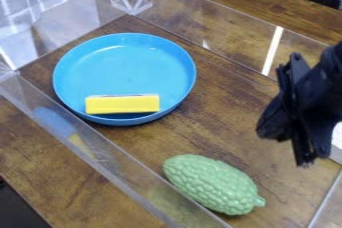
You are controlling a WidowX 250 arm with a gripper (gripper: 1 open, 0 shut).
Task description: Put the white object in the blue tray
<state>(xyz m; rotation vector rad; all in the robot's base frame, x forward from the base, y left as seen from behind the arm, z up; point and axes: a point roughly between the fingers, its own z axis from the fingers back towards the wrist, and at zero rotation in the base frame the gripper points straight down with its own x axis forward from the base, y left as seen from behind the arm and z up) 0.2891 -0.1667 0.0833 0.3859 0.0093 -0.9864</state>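
The blue tray (127, 64) sits at the left of the wooden table, with a yellow bar (123, 103) lying in its near part. My black gripper (309, 152) hangs at the right edge, far from the tray, its fingers pointing down and shut. Only a sliver of the white object (337, 136) shows, at the right edge just beside the gripper. The gripper's body hides most of it, and I cannot tell whether they touch.
A green bumpy gourd (214, 183) lies at the front, left of the gripper. Clear plastic walls (80, 147) enclose the table on the near-left and far sides. Bare wood lies between the tray and the gripper.
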